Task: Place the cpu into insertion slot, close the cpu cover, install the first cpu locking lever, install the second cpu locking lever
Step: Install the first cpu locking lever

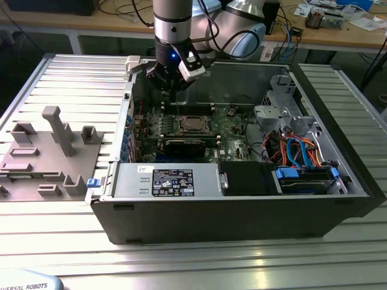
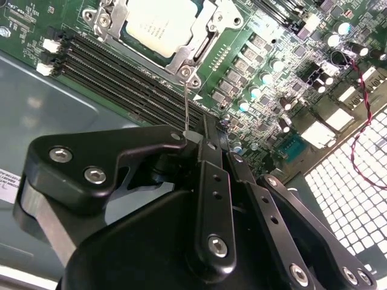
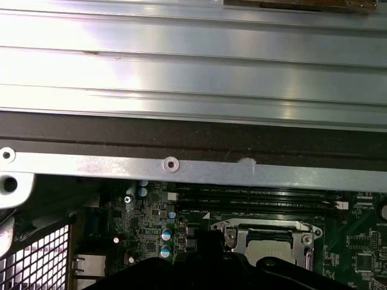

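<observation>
In the exterior view, the nearest items are the ribbed aluminium table (image 1: 199,266) and the near wall of the open computer case (image 1: 242,220). Just inside that wall a power supply (image 1: 166,181) with a printed label is seen, and toward the exterior view's right a drive bay with blue and orange cables (image 1: 302,154). On the table at the exterior view's left a grey fixture block (image 1: 45,154) with upright posts is laid.

Further in, the green motherboard (image 1: 233,136) is mounted on the case floor. At its centre the cpu (image 1: 193,124) is seated in the insertion slot (image 1: 181,118), its silver-grey top exposed. In the second wrist view the cpu (image 2: 162,24) is framed by the cpu cover (image 2: 202,42), which is laid flat around it. A thin wire locking lever (image 2: 187,106) is seen running from the socket corner to the gripper tips. Black memory slots (image 2: 121,81) lie just beside the socket.

Farthest, the gripper (image 1: 172,90) is held above the board, beyond the socket, near the far case wall. In the second wrist view the black fingers (image 2: 208,151) are drawn together at their tips beside the lever end.
</observation>
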`<state>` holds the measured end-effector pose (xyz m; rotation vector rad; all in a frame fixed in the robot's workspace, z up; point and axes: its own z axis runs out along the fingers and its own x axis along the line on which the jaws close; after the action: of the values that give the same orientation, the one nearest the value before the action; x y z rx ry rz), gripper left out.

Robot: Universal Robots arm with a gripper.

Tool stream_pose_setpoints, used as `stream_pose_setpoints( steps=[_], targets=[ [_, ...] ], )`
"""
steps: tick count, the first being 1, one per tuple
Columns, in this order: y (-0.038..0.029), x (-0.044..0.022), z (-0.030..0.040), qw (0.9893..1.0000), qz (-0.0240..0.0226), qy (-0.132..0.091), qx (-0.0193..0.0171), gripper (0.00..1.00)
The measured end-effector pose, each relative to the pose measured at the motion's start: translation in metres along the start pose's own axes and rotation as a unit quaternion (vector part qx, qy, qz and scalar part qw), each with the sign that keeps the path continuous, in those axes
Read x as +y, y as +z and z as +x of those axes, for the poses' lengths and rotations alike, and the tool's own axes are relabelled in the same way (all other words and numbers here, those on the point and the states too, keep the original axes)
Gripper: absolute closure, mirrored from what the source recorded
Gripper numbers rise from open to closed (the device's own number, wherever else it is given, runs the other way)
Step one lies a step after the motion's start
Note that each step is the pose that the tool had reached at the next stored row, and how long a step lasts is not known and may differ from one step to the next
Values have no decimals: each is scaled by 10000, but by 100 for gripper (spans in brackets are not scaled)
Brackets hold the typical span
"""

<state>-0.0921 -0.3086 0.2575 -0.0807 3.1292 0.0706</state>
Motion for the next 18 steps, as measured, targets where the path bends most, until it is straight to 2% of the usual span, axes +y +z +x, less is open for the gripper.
stream_pose_setpoints(
  steps=[18],
  targets=[
    [2, -1, -18, 10000, -44, 0, -2, 89]
  ],
)
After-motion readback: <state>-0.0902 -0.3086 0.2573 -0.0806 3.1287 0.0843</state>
